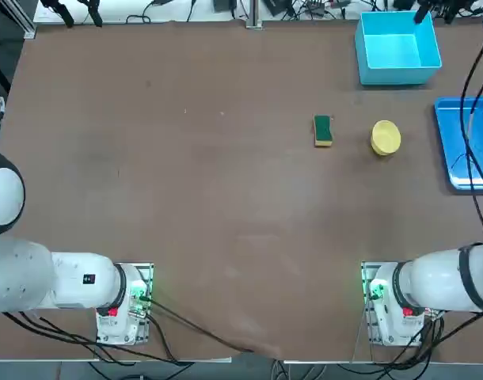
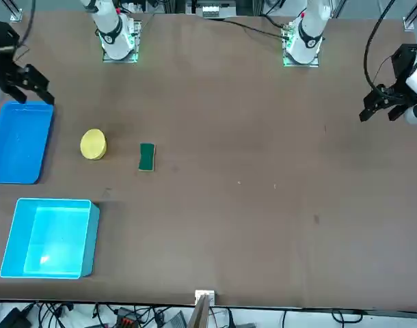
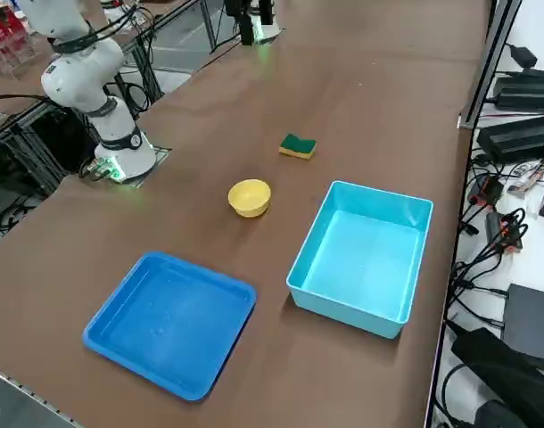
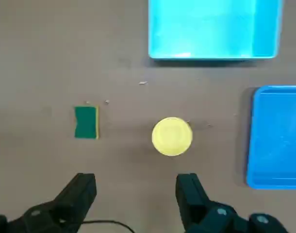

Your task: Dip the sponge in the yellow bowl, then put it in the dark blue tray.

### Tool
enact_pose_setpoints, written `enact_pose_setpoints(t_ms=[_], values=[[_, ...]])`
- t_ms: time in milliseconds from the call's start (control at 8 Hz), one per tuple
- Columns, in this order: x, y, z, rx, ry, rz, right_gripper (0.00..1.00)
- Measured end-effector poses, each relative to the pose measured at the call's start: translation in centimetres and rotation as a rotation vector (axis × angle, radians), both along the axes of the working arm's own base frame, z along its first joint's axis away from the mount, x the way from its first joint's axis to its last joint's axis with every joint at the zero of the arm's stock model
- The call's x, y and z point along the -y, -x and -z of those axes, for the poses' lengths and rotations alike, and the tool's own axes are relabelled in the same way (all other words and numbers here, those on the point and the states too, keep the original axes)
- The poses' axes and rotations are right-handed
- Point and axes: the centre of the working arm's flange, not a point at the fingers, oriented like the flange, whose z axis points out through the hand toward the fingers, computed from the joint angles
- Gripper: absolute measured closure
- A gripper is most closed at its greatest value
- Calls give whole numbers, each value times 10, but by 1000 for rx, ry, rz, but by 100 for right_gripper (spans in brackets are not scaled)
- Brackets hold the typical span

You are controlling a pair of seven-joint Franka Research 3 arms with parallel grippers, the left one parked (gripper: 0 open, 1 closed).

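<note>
1. I judge the step in hand is fetching the sponge, which lies on the tabletop, green side up, just left of the yellow bowl and apart from it.
2. I'd bring the right pincer over it, centre it, and come straight down with one finger along each long side, closing across the narrow width.
3. I'd grip softly but high enough on the block to leave its lower part free for dipping; too low and the fingers may knock the bowl's rim.
4. I'd lift clear before crossing, dip gently so the light bowl doesn't tip, then carry on right to the dark blue tray.
5. My pincer's fingers stand wide apart with nothing between them; it hangs raised above the tabletop, touching nothing.
</note>
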Motion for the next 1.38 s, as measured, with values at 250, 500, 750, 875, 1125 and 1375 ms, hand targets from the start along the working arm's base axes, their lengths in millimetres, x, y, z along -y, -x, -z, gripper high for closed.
enact_pose_setpoints(t_ms=[250,500,750,875,1125,1375], values=[[-55,-21,54,-73,12,-83,0],[-111,-43,125,-98,28,-126,0],[-148,-49,185,-123,46,-129,0],[-162,-48,212,-139,55,-134,0],[-187,-45,265,-162,76,-111,0],[-207,-41,317,-157,90,-72,0]])
